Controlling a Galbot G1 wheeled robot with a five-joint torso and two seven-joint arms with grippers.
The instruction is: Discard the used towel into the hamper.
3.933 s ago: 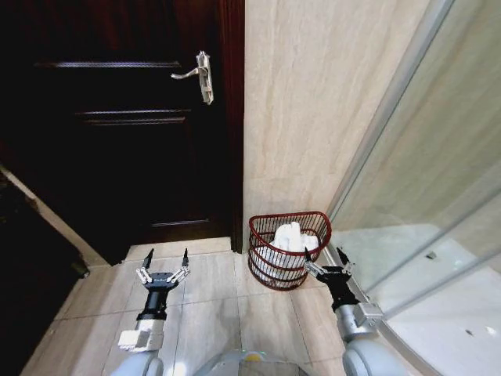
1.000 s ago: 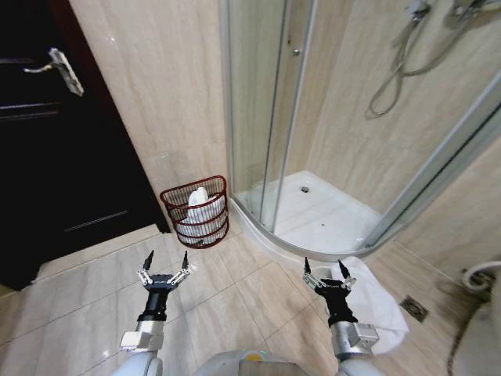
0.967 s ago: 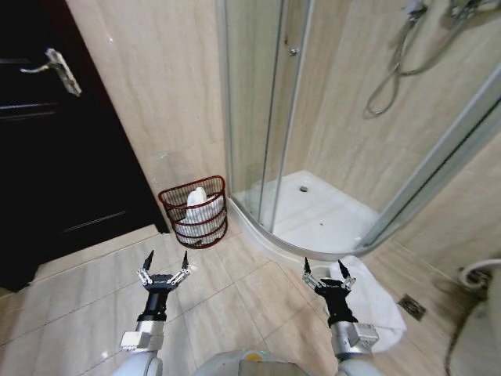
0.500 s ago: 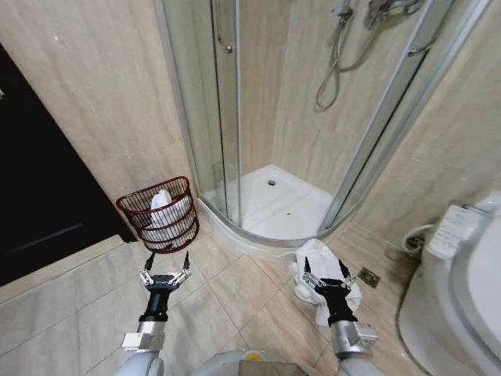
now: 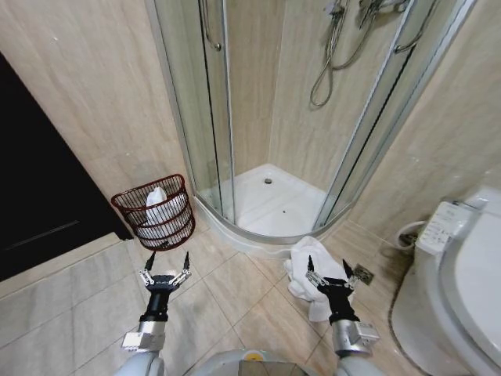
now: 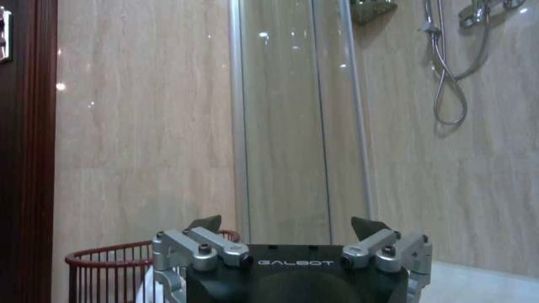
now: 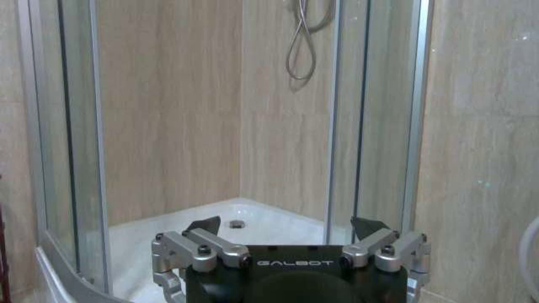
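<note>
A crumpled white towel [image 5: 301, 270] lies on the tiled floor just outside the shower's curved threshold. The hamper [image 5: 153, 211], a dark red open-weave basket with white cloth inside, stands against the beige wall to the left of the shower; its rim [image 6: 101, 255] also shows in the left wrist view. My left gripper [image 5: 165, 262] is held open low in front of me, short of the hamper. My right gripper [image 5: 327, 267] is open too, over the towel in the head view and holding nothing.
A glass shower enclosure [image 5: 270, 117] with a white tray [image 5: 270, 200] fills the corner ahead. A white toilet [image 5: 462, 290] stands at the right. A dark door [image 5: 39, 180] is at the left. A floor drain [image 5: 362, 273] sits beside the towel.
The whole view has swung to the right: the door and hamper slid left, and the shower, towel and toilet came into view. Both grippers stay open in the same held-out pose.
</note>
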